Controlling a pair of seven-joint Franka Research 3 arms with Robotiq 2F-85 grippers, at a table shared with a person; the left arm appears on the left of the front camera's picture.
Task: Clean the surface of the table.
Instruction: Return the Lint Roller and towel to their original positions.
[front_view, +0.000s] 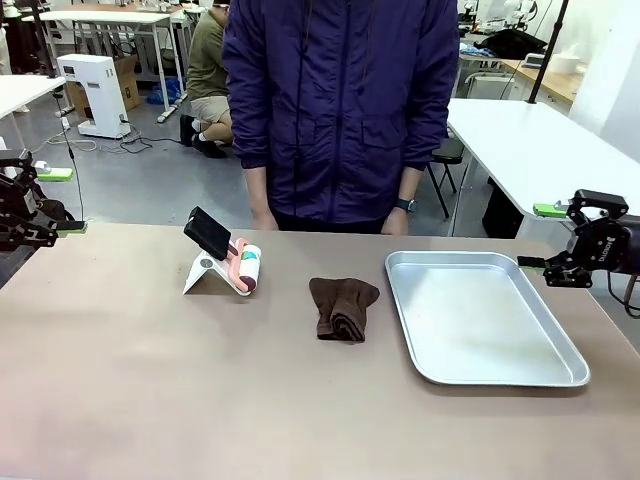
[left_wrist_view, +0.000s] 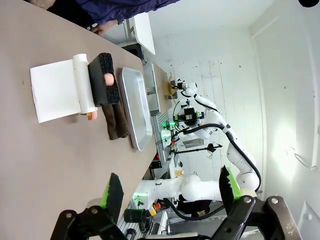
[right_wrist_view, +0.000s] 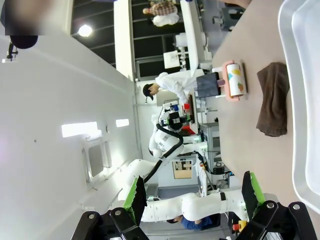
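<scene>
End effector left (left_wrist_view: 170, 192): wide open, empty | end effector right (right_wrist_view: 195, 195): wide open, empty

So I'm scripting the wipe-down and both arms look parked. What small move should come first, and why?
Probably bring the right tool, open and empty at the table's edge, toward the brown cloth. The cloth lies loose near the middle, beside the silver tray, and nothing is holding it.

Brownish-tan table (front_view: 150, 380), dark brown cloth (front_view: 342, 307), silver tray (front_view: 560, 372) (shiny), pink-and-white roller (front_view: 247, 268)
</scene>
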